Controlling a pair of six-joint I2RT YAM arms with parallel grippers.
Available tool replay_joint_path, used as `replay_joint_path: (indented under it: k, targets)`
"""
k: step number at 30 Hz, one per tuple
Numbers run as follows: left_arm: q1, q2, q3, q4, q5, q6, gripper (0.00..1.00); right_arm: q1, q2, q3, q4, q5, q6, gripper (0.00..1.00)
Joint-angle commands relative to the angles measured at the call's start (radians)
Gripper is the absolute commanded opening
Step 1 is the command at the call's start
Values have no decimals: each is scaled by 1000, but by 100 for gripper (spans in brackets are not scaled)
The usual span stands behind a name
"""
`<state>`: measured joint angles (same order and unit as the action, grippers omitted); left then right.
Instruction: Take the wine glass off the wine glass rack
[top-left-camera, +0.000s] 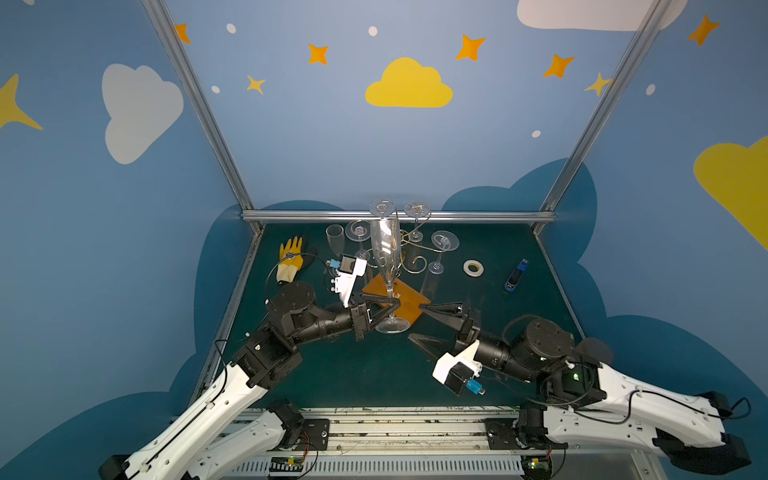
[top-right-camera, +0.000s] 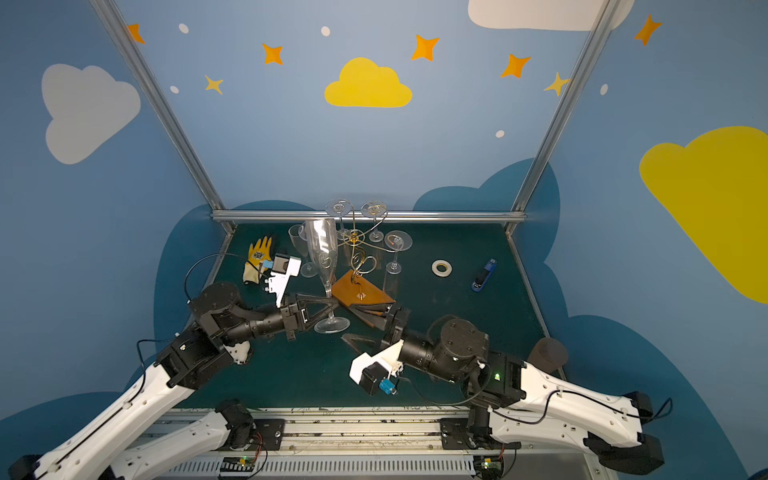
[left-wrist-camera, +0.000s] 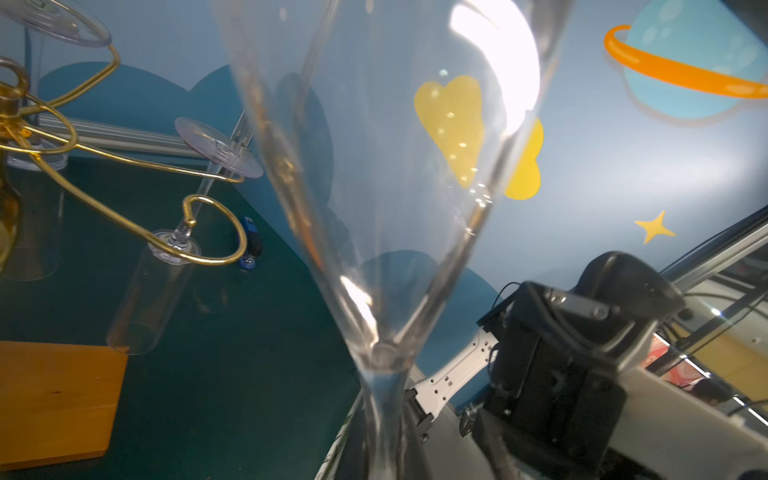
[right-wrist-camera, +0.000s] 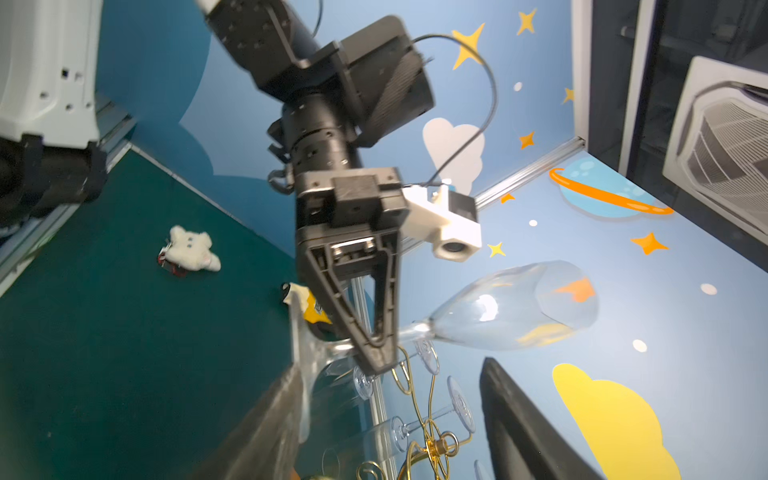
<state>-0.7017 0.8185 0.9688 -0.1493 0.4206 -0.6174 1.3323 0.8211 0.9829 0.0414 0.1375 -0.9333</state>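
Note:
I see an upright clear wine glass in front of the wine glass rack, its foot just above the mat. My left gripper is shut on its thin stem. The bowl fills the left wrist view. The rack is gold wire on an orange wooden base, with several more glasses hanging upside down from its arms. My right gripper is open right of the foot, and nothing lies between its fingers.
A yellow glove lies at the back left. A roll of tape and a blue stapler lie at the right. A white plush toy shows on the mat in the right wrist view. Metal frame rails border the mat.

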Motion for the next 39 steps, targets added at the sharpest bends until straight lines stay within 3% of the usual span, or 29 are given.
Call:
replay_joint_path:
  k: [1,4,9,15,26,39]
  targets:
    - [-2,-14,45,-100,-72,176,3,-1,-7,105,54,148,326,74]
    - [-4,-8,61,-141,-104,272,3,-19,22,210,-38,262,549,77]
    - [-38,-2,57,-110,-170,397,3,-90,102,397,-314,257,853,79]
    - [-127,13,61,-65,-294,518,3,-215,150,439,-363,25,1078,79]
    - [-233,31,38,7,-430,583,3,-290,261,458,-292,-207,1228,79]
    - [-303,64,19,22,-478,582,3,-295,291,444,-217,-191,1252,73]
